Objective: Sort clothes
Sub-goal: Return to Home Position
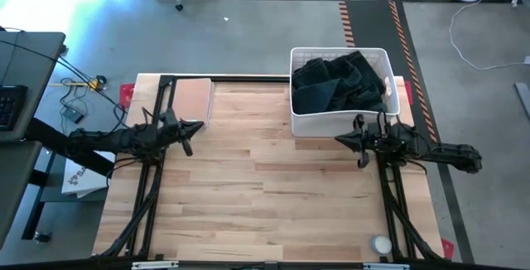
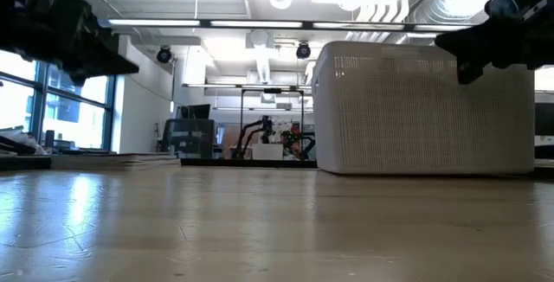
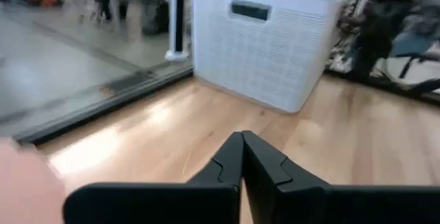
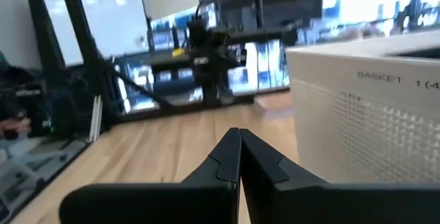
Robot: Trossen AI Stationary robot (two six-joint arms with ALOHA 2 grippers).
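Observation:
The clothes point(image 1: 338, 82) are a heap of black and dark fabric lying inside a white lattice basket point(image 1: 339, 122) at the table's far right. My left gripper point(image 1: 199, 126) hovers shut above the left side of the table, pointing toward the right edge and holding nothing. My right gripper point(image 1: 339, 140) hovers shut just in front of the basket's near wall, pointing toward the left edge, also holding nothing. Both wrist views show each pair of dark fingers, the left gripper point(image 3: 242, 136) and the right gripper point(image 4: 240, 133), pressed together over bare wood.
A flat tan board point(image 1: 192, 98) lies at the far left of the table behind my left gripper. A small white round object point(image 1: 381, 244) sits near the front right corner. The wooden table point(image 1: 265, 187) stretches between the two arms.

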